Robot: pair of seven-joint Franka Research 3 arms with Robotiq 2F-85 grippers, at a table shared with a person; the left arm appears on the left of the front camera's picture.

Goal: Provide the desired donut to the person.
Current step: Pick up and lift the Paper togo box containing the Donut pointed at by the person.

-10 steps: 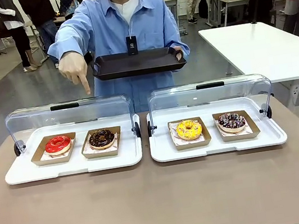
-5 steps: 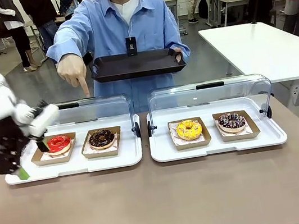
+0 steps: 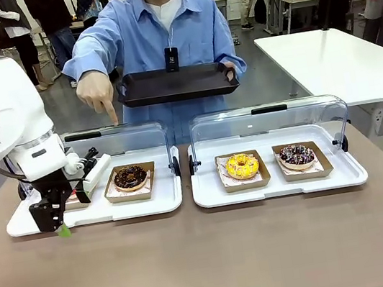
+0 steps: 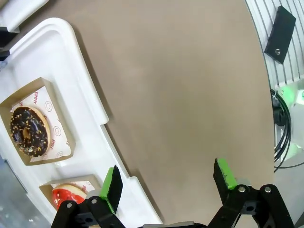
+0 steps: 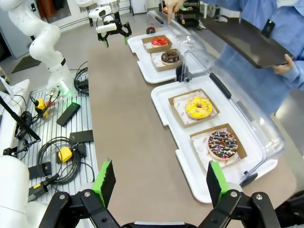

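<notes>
The person (image 3: 158,25) stands at the far side, holding a black tray (image 3: 177,84) in one hand. The other hand (image 3: 96,93) points down at the left case, fingertip nearest the chocolate donut (image 3: 130,176) (image 4: 29,131). A red donut (image 4: 71,195) (image 5: 160,41) lies beside it, hidden behind my left arm in the front view. A yellow donut (image 3: 242,166) (image 5: 198,107) and a sprinkled donut (image 3: 296,156) (image 5: 222,144) lie in the right case. My left gripper (image 3: 54,222) (image 4: 168,178) hangs open over the left tray's front edge. My right gripper (image 5: 160,183) is open, high above the table.
Both white trays (image 3: 100,212) (image 3: 279,188) have clear lids (image 3: 114,141) tipped open at the back. Bare brown tabletop (image 3: 217,256) lies in front of them. A white table (image 3: 339,62) stands at the far right. Cables and boxes (image 5: 66,152) lie beside the table.
My left arm has swung in from the left and moved right, now covering the red donut in the front view. The person keeps pointing and holding the tray.
</notes>
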